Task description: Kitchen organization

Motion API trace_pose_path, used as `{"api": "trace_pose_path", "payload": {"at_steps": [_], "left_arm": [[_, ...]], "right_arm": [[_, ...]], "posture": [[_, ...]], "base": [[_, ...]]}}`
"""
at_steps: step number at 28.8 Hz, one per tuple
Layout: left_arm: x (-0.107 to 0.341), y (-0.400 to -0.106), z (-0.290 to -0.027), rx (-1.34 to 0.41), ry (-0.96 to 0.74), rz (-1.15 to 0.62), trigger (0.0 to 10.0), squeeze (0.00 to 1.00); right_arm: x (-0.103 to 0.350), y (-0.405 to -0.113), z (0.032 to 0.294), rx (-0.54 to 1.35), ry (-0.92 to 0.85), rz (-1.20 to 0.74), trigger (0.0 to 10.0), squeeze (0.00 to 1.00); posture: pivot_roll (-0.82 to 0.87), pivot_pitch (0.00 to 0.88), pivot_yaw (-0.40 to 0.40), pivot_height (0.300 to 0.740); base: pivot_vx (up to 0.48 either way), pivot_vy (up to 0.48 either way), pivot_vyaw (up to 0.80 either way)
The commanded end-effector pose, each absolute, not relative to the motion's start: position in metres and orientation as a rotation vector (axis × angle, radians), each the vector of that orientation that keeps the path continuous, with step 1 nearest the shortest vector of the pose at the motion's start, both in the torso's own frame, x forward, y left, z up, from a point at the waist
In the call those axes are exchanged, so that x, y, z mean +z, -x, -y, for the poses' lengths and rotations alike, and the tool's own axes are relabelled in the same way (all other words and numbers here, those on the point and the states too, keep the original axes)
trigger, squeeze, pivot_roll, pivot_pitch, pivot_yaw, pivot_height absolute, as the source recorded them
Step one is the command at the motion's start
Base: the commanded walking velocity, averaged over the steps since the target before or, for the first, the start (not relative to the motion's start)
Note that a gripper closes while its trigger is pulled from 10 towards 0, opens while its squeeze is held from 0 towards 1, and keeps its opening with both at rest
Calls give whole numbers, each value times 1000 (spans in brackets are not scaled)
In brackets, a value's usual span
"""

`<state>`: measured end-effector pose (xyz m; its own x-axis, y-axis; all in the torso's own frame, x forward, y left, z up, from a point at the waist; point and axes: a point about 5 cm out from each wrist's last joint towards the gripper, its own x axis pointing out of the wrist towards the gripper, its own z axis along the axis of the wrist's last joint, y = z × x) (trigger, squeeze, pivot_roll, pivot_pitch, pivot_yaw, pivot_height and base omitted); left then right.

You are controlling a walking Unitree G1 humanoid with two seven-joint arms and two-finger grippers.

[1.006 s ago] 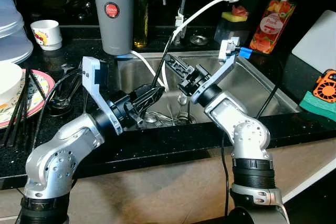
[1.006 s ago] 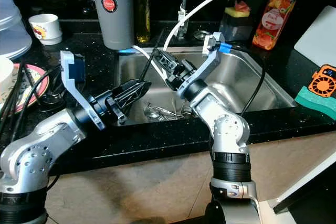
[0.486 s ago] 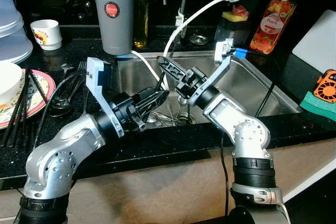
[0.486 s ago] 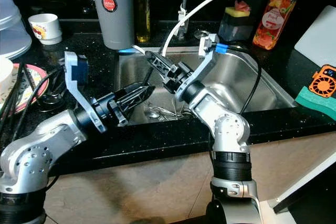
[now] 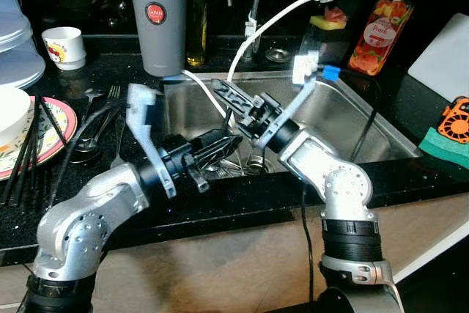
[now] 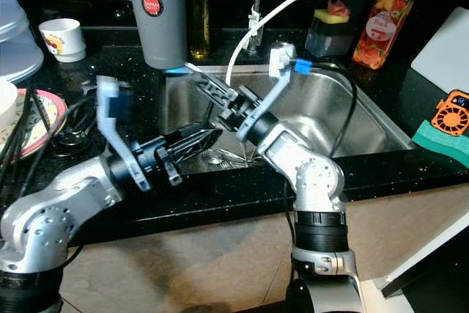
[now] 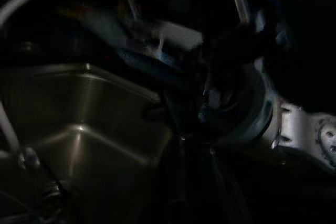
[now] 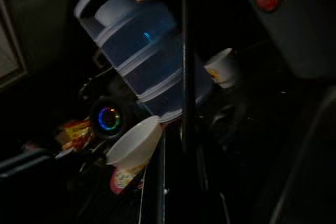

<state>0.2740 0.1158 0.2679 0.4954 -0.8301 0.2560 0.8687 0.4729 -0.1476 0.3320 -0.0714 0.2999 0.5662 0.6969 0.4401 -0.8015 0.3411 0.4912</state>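
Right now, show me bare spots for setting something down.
Bare black counter lies between the sink and the green sponge. The sink's right half is bare steel. Crowded: cutlery by the drain, and forks beside the plate.

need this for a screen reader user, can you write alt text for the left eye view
Two silver robot arms reach over a steel kitchen sink set in a black counter; the right pincer holds a thin black stick, and the left pincer points at cutlery in the basin. A grey jug, a cup and a soap bottle stand behind.
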Motion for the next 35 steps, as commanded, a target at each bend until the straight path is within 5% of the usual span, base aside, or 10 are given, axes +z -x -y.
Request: {"api": "trace_pose_path", "payload": {"at_steps": [1,8,10,11,12,20,21,22,23,35], "left_arm": [[270,-272,-115,-1056,258,166,0,0],[270,-273,-115,-1047,251,172,0,0],[271,-273,-116,-1037,246,177,0,71],[271,-274,-116,-1024,240,180,3569,631],[272,-277,-118,-994,236,185,10000,1000],[275,-294,-133,-794,169,227,10000,1000],[275,-298,-137,-737,143,236,10000,439],[275,-301,-139,-703,128,242,10000,439],[274,-304,-141,-672,116,238,10000,0],[263,-302,-123,-715,28,149,10000,0]], "right_arm": [[297,-333,75,961,-734,149,0,0],[298,-333,76,963,-731,156,0,0],[298,-333,76,963,-731,157,0,0],[298,-333,76,963,-731,157,0,0],[299,-334,77,958,-729,160,0,0],[306,-352,97,859,-639,211,0,0],[307,-355,101,842,-613,222,0,0],[308,-357,103,834,-599,228,0,0],[309,-360,106,815,-566,235,0,0],[277,-391,96,574,18,238,0,0]], "posture": [[-27,106,-45,740],[-28,107,-46,740],[-28,107,-46,740],[-27,106,-47,740],[-27,106,-47,740],[-25,107,-50,740],[-26,107,-52,740],[-26,107,-52,740],[-26,107,-52,740],[-28,101,-42,740]], "base": [[0,0,0],[0,0,0],[0,0,0],[0,0,0],[0,0,0],[0,0,0],[0,0,0],[0,0,0],[0,0,0],[0,0,0]]}}
